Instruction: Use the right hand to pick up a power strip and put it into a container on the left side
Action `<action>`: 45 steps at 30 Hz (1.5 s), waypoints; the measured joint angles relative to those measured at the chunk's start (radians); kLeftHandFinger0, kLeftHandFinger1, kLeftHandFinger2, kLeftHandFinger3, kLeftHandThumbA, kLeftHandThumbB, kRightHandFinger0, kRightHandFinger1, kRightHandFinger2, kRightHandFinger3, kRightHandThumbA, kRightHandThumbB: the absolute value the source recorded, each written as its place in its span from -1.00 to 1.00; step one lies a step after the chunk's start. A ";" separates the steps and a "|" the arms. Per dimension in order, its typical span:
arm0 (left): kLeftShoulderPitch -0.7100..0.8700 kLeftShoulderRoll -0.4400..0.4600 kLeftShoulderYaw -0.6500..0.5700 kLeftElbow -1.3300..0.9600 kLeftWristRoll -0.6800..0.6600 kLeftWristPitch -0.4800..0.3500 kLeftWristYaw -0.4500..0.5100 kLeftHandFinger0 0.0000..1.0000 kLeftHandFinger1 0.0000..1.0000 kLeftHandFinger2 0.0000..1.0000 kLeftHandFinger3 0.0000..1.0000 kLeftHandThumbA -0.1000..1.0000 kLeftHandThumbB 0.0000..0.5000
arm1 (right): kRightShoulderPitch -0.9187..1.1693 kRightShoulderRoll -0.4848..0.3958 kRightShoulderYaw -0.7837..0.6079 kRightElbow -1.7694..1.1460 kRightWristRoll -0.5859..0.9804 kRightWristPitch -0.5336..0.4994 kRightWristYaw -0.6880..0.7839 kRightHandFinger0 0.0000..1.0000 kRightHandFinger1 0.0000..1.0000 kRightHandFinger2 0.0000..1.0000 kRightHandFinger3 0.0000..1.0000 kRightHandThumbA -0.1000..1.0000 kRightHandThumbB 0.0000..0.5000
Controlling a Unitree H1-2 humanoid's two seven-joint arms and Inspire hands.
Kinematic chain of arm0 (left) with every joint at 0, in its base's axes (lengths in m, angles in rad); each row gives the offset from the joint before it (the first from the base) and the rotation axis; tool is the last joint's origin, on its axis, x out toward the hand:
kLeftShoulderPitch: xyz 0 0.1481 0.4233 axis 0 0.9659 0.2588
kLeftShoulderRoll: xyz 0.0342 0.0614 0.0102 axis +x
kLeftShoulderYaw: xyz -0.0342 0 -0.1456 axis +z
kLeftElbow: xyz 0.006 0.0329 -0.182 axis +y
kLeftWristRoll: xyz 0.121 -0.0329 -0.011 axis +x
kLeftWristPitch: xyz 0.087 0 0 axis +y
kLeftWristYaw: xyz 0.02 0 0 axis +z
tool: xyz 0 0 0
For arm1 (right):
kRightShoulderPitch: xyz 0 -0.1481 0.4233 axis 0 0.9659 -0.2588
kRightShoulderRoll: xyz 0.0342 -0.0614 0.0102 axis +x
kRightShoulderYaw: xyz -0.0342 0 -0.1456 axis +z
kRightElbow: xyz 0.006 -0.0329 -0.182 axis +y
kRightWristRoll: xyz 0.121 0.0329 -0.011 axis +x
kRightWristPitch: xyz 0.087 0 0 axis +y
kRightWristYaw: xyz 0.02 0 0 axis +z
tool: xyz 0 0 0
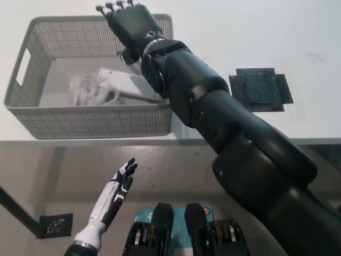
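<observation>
Right hand (pixel 129 24) is seen above the grey mesh basket (pixel 90 120), over its far right part, fingers (pixel 114 7) spread wide and nothing held. The black right arm (pixel 224 122) is extended diagonally from bottom right across the table (pixel 256 32) and covers part of the basket's right side wall. The white power strip (pixel 120 85) is seen lying on the basket floor, toward the right half, with its white cable (pixel 85 90) bunched in loose coils just beside it on the left; strip and cable are slightly blurred, so exact contact between them cannot be told. Basket is placed on the left part of the table, near the front edge, with a handle cutout seen in its left wall. A dark square patch (pixel 261 88) is seen on the table well to the right of the basket, partly cut off by the arm. Left hand (pixel 118 189) is held low below the table edge at lower left, fingers straight and slightly apart, nothing held. A smaller dark patch (pixel 56 224) is seen on the floor beside it.
</observation>
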 measured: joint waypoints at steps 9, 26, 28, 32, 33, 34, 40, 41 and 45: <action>0.000 0.000 0.000 0.000 0.001 0.002 0.000 1.00 1.00 1.00 1.00 1.00 -0.77 | 0.000 -0.014 0.007 0.007 0.002 0.014 0.195 1.00 1.00 1.00 1.00 -0.05 1.00; 0.000 0.000 -0.001 0.000 0.003 0.002 0.000 1.00 1.00 0.99 0.98 1.00 -0.84 | -0.009 -0.160 -0.326 -0.084 0.197 0.086 0.532 1.00 1.00 1.00 1.00 1.00 0.73; 0.000 0.000 -0.002 0.000 0.003 0.002 0.000 1.00 1.00 0.95 0.98 1.00 -0.82 | -0.009 -0.182 -0.393 -0.150 0.242 0.096 0.559 1.00 1.00 1.00 1.00 1.00 0.73; -0.001 0.000 -0.003 0.001 0.003 0.002 0.000 1.00 1.00 0.92 0.97 1.00 -0.81 | -0.008 -0.203 -0.490 -0.286 0.313 0.106 0.588 1.00 1.00 1.00 1.00 1.00 0.66; -0.001 0.000 -0.003 0.001 0.003 0.002 0.000 1.00 1.00 0.91 0.97 1.00 -0.81 | -0.007 -0.205 -0.512 -0.328 0.329 0.107 0.590 1.00 1.00 1.00 1.00 1.00 0.70; -0.001 0.000 -0.003 0.001 0.003 0.002 0.000 1.00 1.00 0.90 0.98 1.00 -0.79 | -0.006 -0.206 -0.525 -0.353 0.342 0.107 0.592 1.00 1.00 1.00 1.00 1.00 0.62; -0.001 0.000 -0.004 0.001 0.004 0.002 0.000 1.00 1.00 0.86 0.97 1.00 -0.83 | 0.023 -0.205 -0.611 -0.546 0.419 0.121 0.600 1.00 1.00 1.00 1.00 1.00 0.53; -0.001 0.000 -0.004 0.001 0.004 0.002 0.000 1.00 1.00 0.86 0.97 1.00 -0.83 | 0.034 -0.204 -0.623 -0.586 0.433 0.127 0.601 1.00 1.00 1.00 1.00 1.00 0.59; 0.000 0.000 -0.004 0.001 0.004 0.002 0.000 1.00 1.00 0.83 0.95 1.00 -0.85 | 0.092 -0.205 -0.662 -0.719 0.476 0.147 0.606 1.00 1.00 1.00 1.00 1.00 0.57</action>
